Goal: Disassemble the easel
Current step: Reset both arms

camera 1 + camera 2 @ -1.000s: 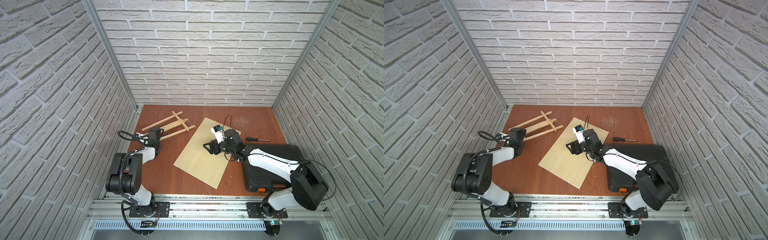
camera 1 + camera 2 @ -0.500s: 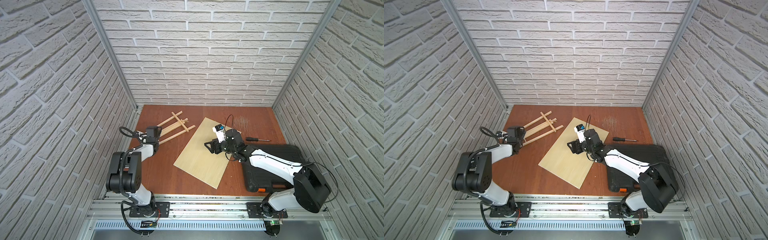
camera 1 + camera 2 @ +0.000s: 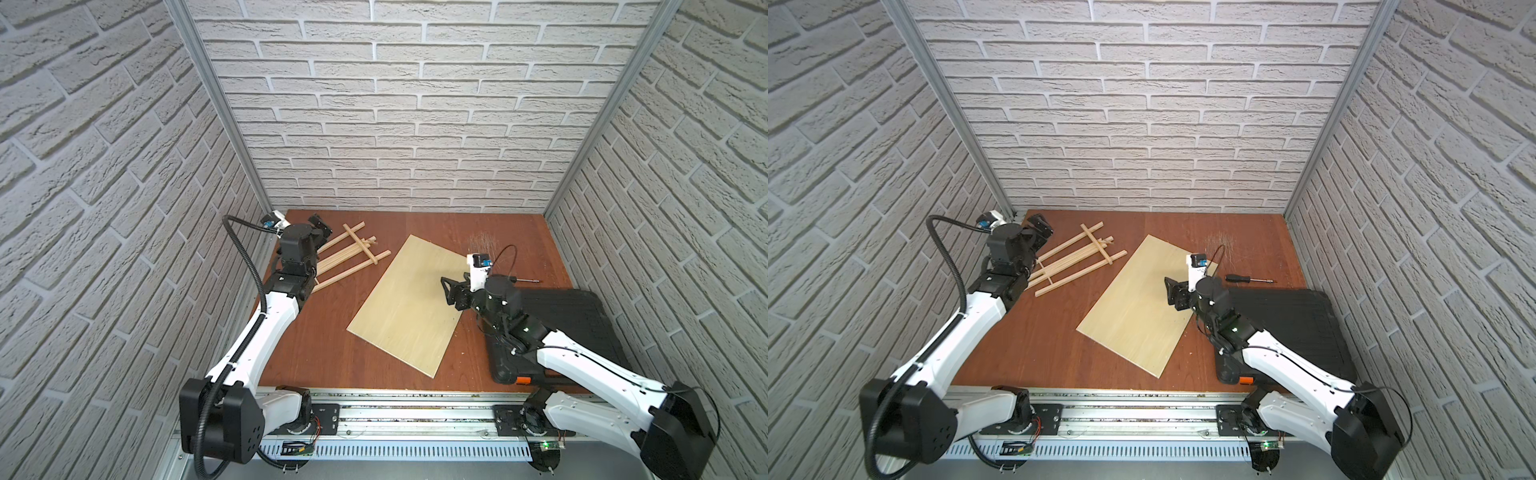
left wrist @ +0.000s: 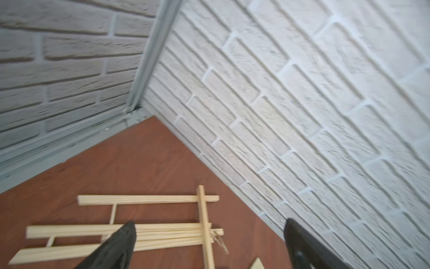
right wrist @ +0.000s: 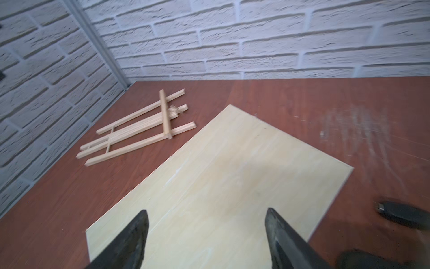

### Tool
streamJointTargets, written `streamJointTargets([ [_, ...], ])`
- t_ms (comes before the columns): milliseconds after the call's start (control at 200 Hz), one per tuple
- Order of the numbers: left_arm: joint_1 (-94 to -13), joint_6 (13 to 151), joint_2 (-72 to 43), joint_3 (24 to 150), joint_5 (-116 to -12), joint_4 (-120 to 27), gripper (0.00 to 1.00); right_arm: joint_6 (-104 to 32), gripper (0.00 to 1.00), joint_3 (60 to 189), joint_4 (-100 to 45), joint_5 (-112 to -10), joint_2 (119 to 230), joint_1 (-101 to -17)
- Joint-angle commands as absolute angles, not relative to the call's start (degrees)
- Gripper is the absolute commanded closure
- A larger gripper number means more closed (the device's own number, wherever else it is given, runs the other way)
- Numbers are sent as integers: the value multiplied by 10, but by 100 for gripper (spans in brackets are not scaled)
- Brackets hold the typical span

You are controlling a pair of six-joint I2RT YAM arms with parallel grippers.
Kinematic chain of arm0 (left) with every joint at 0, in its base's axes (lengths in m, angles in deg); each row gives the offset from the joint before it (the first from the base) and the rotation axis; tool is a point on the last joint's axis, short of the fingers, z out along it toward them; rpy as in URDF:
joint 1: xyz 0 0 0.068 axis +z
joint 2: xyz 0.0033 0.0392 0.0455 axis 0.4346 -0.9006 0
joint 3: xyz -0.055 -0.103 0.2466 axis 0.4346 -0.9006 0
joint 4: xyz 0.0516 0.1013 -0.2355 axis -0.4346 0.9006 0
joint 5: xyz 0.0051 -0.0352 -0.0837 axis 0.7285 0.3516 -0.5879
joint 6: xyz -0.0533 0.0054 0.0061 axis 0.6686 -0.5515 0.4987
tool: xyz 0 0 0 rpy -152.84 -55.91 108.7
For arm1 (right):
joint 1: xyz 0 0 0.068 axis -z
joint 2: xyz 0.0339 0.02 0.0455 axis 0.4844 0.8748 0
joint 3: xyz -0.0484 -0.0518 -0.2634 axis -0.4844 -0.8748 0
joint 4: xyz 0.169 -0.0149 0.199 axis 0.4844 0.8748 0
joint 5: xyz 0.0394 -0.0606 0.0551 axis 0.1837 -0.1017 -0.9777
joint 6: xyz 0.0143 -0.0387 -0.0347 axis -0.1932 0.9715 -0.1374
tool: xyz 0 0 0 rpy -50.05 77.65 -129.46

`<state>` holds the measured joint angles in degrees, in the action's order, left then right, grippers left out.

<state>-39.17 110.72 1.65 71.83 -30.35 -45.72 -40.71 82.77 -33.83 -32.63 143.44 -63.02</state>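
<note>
Left wrist view: caught the left claw spread wide and empty, one finger framed in front of the easel, with no contact that could be made out. Found the easel in both top views, folded flat on the table toward its far left corner, close by that claw. Saw the right claw parted as well, nothing between its tips, poised over the board and well apart from the easel.

Judged the easel light and stiff, yet thin enough to snap at a joint if levered hard. Expected smooth wood to skid across the table under a sideways push, and the string to hang limp and snag. Reckoned the soundest hold to be across an outer slat just beside the thick crossbar, with the second claw pinning another slat while the first pulled.

Counted one easel: one thick crossbar, what looked like one thin rung toward the other end, one bit of string, and two outer slats. Could not separate the middle bundle into a sure number. Counted also one board, one screwdriver, one black case, two claws.
</note>
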Motion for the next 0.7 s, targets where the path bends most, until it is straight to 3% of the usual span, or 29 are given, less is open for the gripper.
streamJointTargets([
  [0, -451, 956, 45, 751, -281, -430, 2, -435, 18, 800, -364, -168, 1389, -627],
  [150, -506, 871, 78, 777, -201, -378, 2, -465, 11, 775, -343, -57, 1336, -624],
  [200, -505, 870, 81, 792, -182, -344, 2, -468, 1, 771, -341, -41, 1322, -618],
  [255, -504, 859, 84, 804, -168, -323, 2, -461, 0, 772, -341, -44, 1313, -604],
  [370, -478, 850, 89, 817, -166, -314, 2, -458, 0, 800, -308, -93, 1314, -547],
  [490, -407, 871, 78, 847, -195, -290, 2, -439, 2, 867, -271, -254, 1362, -460],
  [695, -261, 919, 25, 856, -372, -322, 2, -353, 2, 1000, -190, -316, 1499, -394],
])
